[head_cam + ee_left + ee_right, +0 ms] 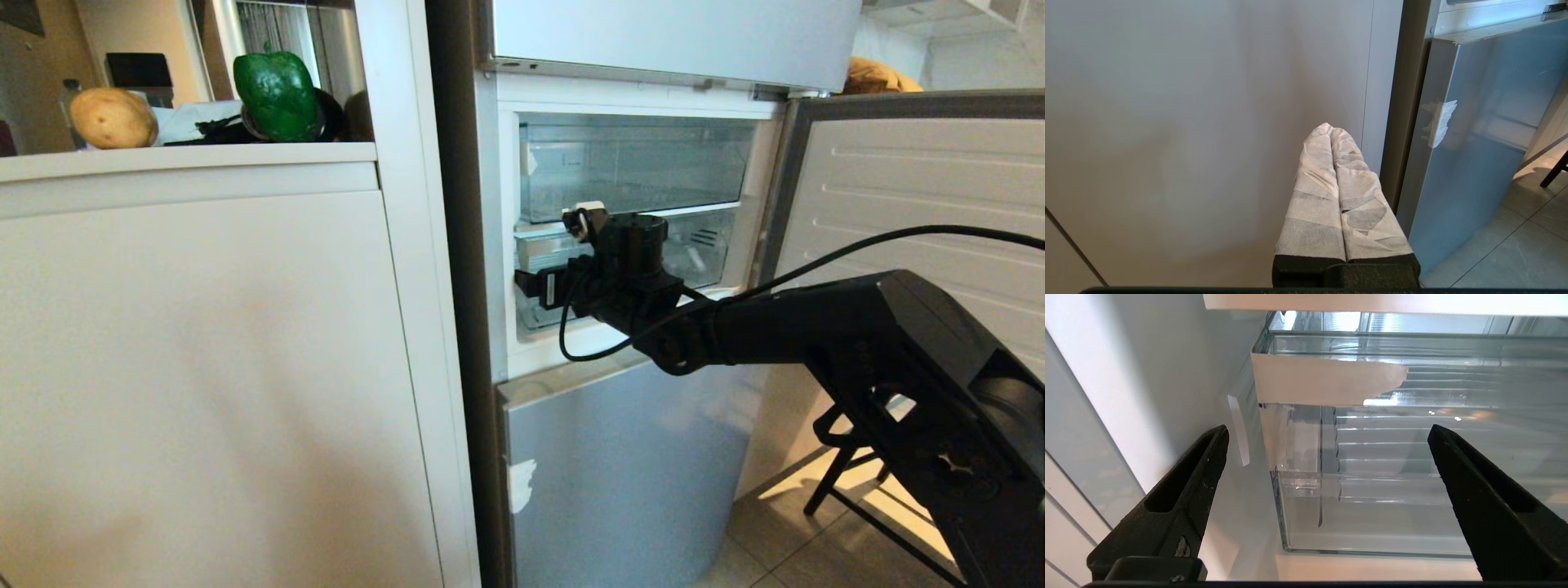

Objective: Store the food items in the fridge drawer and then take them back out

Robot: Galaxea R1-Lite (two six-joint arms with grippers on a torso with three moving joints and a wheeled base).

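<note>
Around the work: a black bowl-like dish (326, 114) and a crumpled white cloth (192, 118) sit on the white counter ledge (188, 157) at far left. A black cable (816, 261) loops off the right arm across the open fridge door (922, 212), which stands swung out to the right. A black folding stand (849, 474) is on the tiled floor (784, 539) at near right. Nothing lies between the gripper and the drawer front.

Surfaces: white cabinet panel (204, 367) fills the left; the silver lower fridge door (620, 474) is closed, w/ a scrap of white tape on its left edge.

Food: the tan-brown oval potato (113, 118) and the glossy dark green lobed bell pepper (276, 94) are both on the ledge, pepper to the right of the potato, well apart from the fridge.

The clear ribbed plastic fridge drawer (1372, 465), w/ a white sticker (1327, 381) on its front, sits pushed into the compartment under a second clear drawer (633, 167).

Right gripper (1327, 486) is just in front of the drawer's left end, jaws spread wide, holding nothing; can't tell if it touches the front. Left gripper (1337, 163), cloth-wrapped, hangs low by the cabinet, fingers pressed together, empty.
</note>
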